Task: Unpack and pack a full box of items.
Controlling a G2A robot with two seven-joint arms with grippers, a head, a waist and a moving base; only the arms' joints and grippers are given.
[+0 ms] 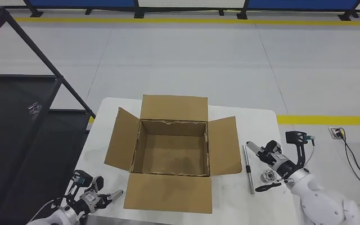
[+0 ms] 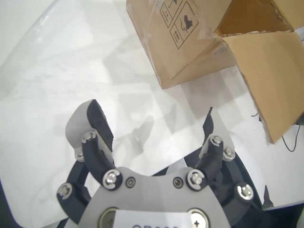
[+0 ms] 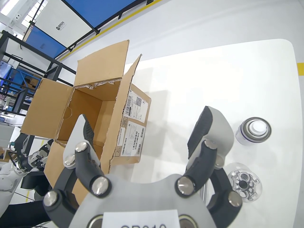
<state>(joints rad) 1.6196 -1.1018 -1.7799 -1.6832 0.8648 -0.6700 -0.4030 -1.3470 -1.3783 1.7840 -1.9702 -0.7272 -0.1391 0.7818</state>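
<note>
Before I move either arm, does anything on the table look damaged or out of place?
Only the box: its cardboard is torn and ragged along the far flap's fold and on the right flap's edge. It stands square with all four flaps open. The rod, the can and the round part sit beside it; nothing spilled.

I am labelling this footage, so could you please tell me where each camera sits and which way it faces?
Top view: above the arms, looking down on the table and the open box; left gripper and right gripper show at the near side.
Left wrist view: on the left wrist, facing a box corner past the open left gripper.
Right wrist view: on the right wrist, facing the box's labelled side past the open right gripper.
Shared: all three see the box.
</note>
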